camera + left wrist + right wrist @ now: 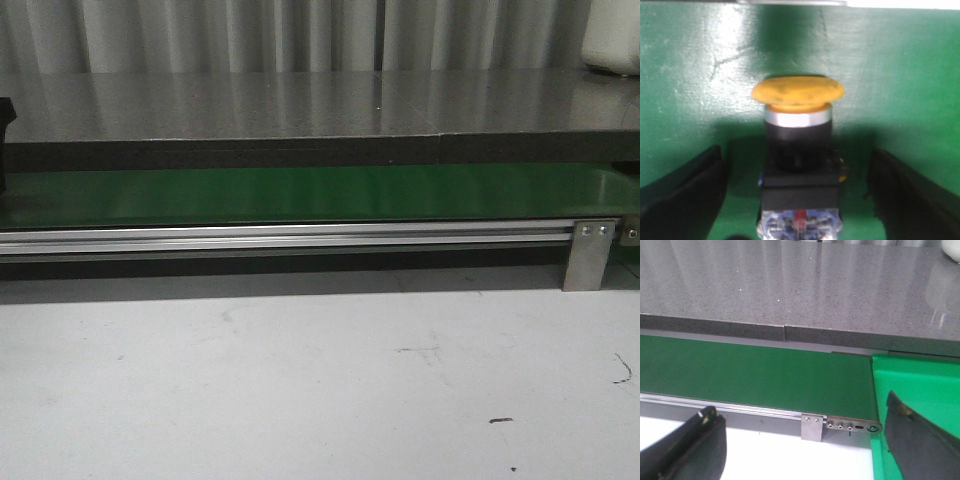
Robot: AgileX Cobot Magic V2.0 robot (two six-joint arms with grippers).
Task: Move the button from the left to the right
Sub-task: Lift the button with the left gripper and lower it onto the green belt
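While the orange-capped, black-bodied push-button [798,145] lies on the green belt [685,100], the left gripper [799,197] straddles it, spread, apparently untouching; closing comes next. Right gripper [805,445] waits spread.

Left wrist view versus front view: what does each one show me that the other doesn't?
Only the left wrist view shows the button, orange-yellow cap on a black body, lying between the open left claw fingers, which do not touch it. Only the front view shows the aluminium rail with its bracket, the grey stone ledge behind, and the white table in front. Both show the green belt.
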